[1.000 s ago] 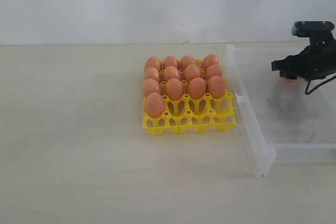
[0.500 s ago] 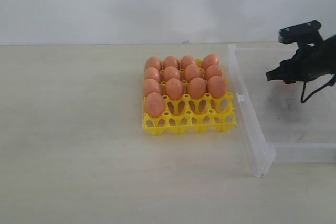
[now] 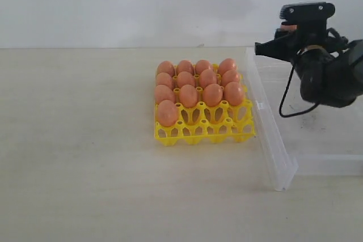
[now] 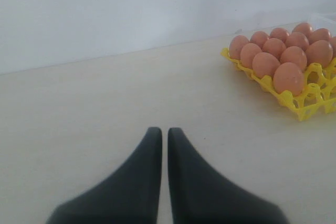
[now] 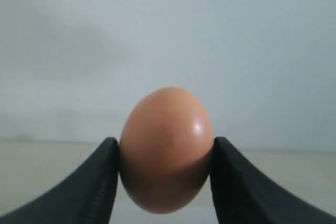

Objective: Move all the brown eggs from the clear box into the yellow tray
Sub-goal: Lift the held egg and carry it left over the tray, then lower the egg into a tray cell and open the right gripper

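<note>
The yellow tray (image 3: pixel 204 132) sits mid-table with several brown eggs (image 3: pixel 188 95) in its cups; three front cups stand bare. One brown egg (image 5: pixel 167 148) is pinched between the two black fingers of my right gripper (image 5: pixel 165 146). In the exterior view the right gripper (image 3: pixel 277 42) hangs high above the left wall of the clear box (image 3: pixel 273 143), and a sliver of the egg (image 3: pixel 288 26) shows by it. My left gripper (image 4: pixel 161 132) is shut with nothing in it, high over bare table; the tray (image 4: pixel 303 109) and its eggs (image 4: pixel 287 77) lie off to one side of it.
The box floor (image 3: pixel 317 123) shows only dark smudges and no eggs in the part that is visible. A black cable (image 3: pixel 286 103) loops down from the right arm over the box. A pale wall stands behind the table.
My right gripper has risen out of the clear box and swung left toward the tray, carrying the egg. The tray and its eggs have not moved.
</note>
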Controlling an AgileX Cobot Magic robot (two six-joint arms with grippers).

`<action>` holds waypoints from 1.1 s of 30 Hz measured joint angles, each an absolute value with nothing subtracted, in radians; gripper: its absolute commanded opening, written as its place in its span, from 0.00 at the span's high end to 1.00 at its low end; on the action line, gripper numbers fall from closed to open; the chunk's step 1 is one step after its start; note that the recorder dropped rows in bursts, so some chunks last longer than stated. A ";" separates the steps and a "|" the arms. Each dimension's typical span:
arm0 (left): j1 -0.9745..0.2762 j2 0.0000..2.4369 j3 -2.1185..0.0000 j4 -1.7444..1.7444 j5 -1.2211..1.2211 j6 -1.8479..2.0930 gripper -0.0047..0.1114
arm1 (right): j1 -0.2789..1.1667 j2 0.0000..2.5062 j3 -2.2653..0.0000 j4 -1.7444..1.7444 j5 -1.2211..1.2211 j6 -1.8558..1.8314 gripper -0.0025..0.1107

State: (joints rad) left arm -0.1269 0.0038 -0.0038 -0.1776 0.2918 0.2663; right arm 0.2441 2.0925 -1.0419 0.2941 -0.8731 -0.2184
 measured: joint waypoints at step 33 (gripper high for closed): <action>-0.127 0.004 -0.004 -0.178 0.292 0.266 0.93 | 0.242 2.213 -0.979 -1.121 -1.116 0.413 0.98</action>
State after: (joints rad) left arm -0.1269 0.0038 -0.0038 -0.1776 0.2918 0.2663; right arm 0.2421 2.2126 -0.9789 -1.1209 -1.1164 0.4129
